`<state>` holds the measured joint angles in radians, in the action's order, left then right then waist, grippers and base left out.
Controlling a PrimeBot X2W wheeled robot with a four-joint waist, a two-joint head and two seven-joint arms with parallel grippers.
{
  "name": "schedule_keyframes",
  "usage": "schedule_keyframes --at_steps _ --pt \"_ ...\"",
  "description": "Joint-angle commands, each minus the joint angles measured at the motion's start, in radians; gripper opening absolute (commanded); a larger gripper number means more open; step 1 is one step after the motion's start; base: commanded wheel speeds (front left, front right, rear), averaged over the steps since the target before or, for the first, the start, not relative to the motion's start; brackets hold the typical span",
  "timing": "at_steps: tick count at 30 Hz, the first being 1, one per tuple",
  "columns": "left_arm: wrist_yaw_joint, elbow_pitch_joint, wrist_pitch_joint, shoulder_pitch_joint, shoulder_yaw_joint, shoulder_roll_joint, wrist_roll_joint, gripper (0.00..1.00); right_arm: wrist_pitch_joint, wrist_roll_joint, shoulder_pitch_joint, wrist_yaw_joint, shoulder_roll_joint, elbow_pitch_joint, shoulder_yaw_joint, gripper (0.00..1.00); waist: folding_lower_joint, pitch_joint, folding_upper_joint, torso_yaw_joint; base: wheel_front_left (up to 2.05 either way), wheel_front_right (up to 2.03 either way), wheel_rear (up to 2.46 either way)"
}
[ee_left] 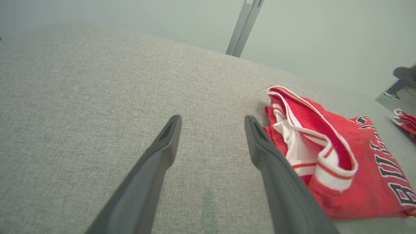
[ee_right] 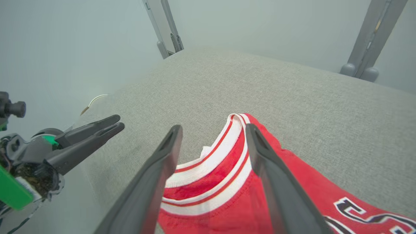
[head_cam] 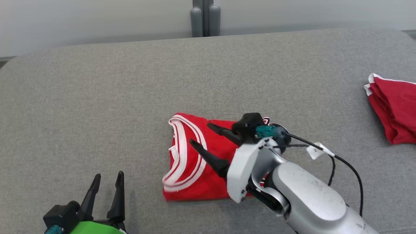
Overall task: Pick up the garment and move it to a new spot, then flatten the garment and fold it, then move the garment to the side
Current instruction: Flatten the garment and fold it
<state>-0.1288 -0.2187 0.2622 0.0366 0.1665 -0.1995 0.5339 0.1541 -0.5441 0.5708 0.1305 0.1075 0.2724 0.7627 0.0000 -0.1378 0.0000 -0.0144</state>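
A red jersey (head_cam: 191,169) with white-trimmed openings and black lettering lies folded in a compact rectangle on the grey padded surface (head_cam: 97,97). My right gripper (head_cam: 201,134) hovers over its upper middle, fingers open and pointing left, nothing between them. In the right wrist view the jersey (ee_right: 227,195) lies under the open right gripper (ee_right: 213,130), its white trim between the fingers. My left gripper (head_cam: 109,177) rests open at the lower left, apart from the cloth. The left wrist view shows the jersey (ee_left: 341,162) just right of the open left gripper (ee_left: 213,120).
A second red garment (head_cam: 395,107) with white trim lies bunched at the right edge of the surface. A grey post (head_cam: 205,18) stands behind the far edge against a pale wall. A person's legs (ee_left: 398,83) appear far off in the left wrist view.
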Motion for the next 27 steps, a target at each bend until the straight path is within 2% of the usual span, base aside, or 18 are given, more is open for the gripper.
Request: schedule_keyframes --at_steps 1,8,16,17,18,21,27 --pt "-0.001 -0.004 0.003 0.016 -0.008 0.009 -0.013 1.0 -0.001 0.015 -0.053 0.0 0.019 -0.031 -0.02 1.0 0.0 0.037 0.0 0.028 0.0 0.0 0.0" --pt "0.001 -0.012 0.003 0.036 -0.024 0.028 -0.029 1.0 0.054 0.037 -0.195 0.0 0.118 -0.209 -0.121 1.0 0.0 0.076 0.0 0.051 0.0 0.0 0.0" --pt "0.0 -0.002 0.003 0.043 -0.043 0.049 -0.052 1.0 -0.016 0.132 -0.372 0.0 0.131 -0.331 -0.316 1.0 0.0 0.114 0.0 0.046 0.0 0.0 0.0" --pt "0.0 -0.002 0.003 0.043 -0.043 0.049 -0.052 1.0 -0.016 0.132 -0.372 0.0 0.131 -0.331 -0.316 1.0 0.0 0.114 0.0 0.046 0.0 0.0 0.0" --pt "-0.001 -0.003 0.003 0.046 -0.045 0.053 -0.059 1.0 -0.048 0.172 -0.418 0.0 0.138 -0.34 -0.372 1.0 0.0 0.123 0.0 0.043 0.0 0.0 0.0" --pt "-0.001 -0.006 0.003 0.048 -0.048 0.06 -0.07 1.0 -0.104 0.23 -0.483 0.0 0.142 -0.344 -0.453 1.0 0.0 0.132 0.0 0.04 0.0 0.0 0.0" --pt "-0.003 -0.019 0.003 0.048 -0.059 0.066 -0.09 1.0 -0.242 0.332 -0.57 0.0 0.12 -0.263 -0.62 1.0 0.0 0.14 0.0 0.046 0.0 0.0 0.0"
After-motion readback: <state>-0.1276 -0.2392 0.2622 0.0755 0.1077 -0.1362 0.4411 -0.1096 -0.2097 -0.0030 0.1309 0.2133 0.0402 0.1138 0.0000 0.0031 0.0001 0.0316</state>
